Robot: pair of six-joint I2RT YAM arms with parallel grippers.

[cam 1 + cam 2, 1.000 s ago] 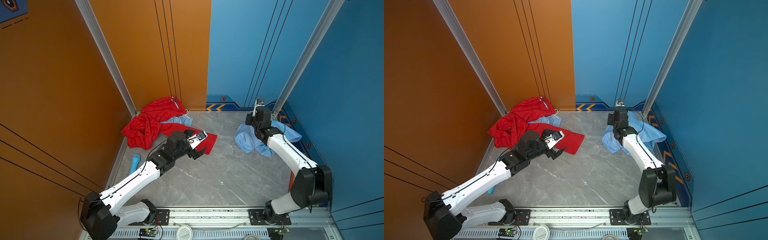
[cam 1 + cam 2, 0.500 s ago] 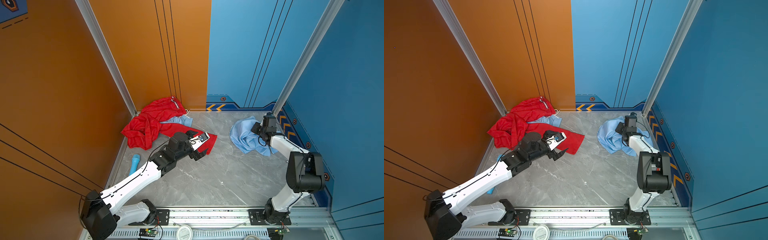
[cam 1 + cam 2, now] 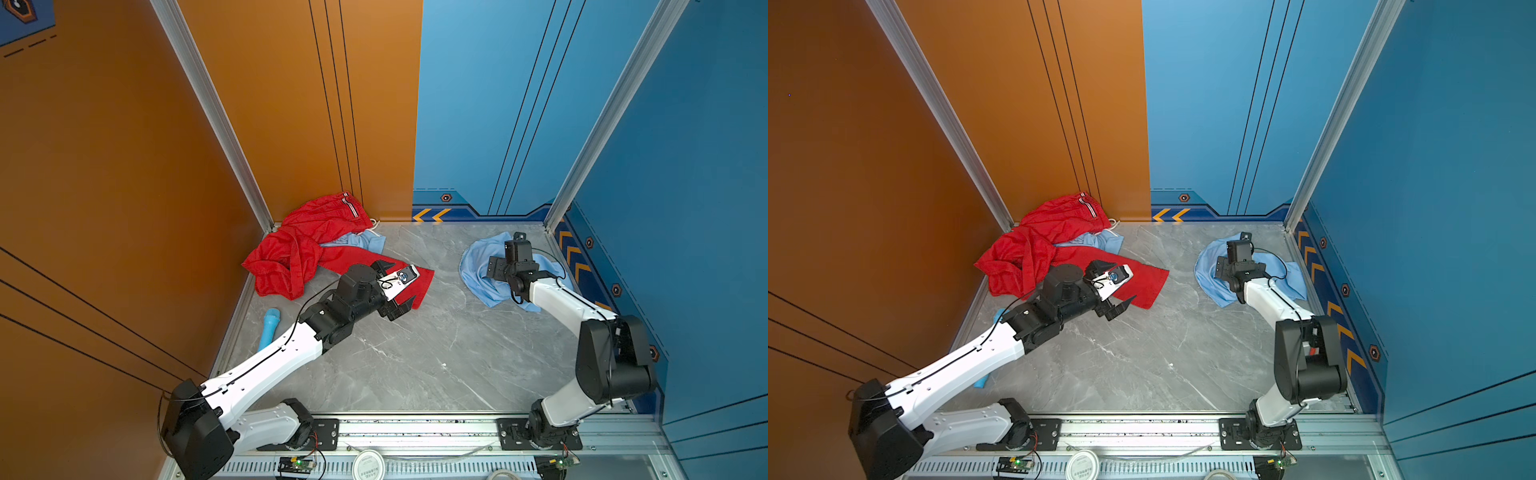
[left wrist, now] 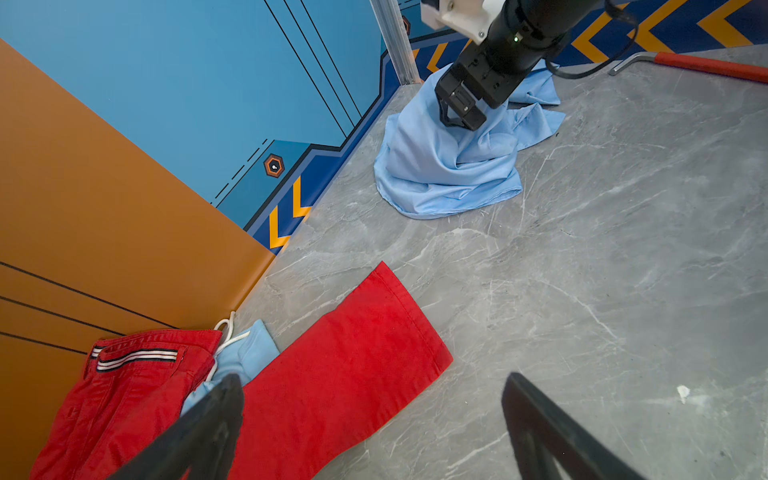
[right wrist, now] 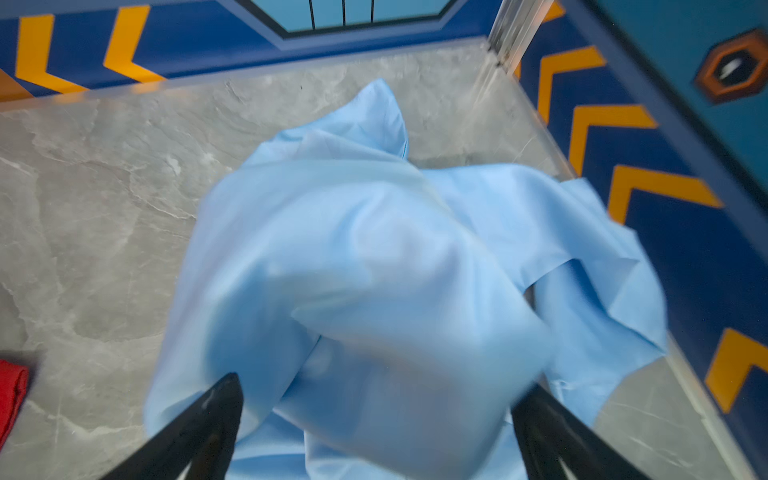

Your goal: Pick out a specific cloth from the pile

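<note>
A second ago the right gripper [image 5: 384, 386] was pinching the blue cloth [image 3: 478, 266] and holding it up in a peak. Its jaws are now spread wide, with the fabric loose between them. Meanwhile the right arm [image 3: 561, 299] folded back toward 3 o'clock, then stretched out again. The cloth has slumped into a rounder heap, spread further toward 9 o'clock.

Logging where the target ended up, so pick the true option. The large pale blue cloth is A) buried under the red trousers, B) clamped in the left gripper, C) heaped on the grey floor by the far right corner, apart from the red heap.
C: the cloth sits crumpled on the floor, clear of the pile, under the open right gripper.
</note>
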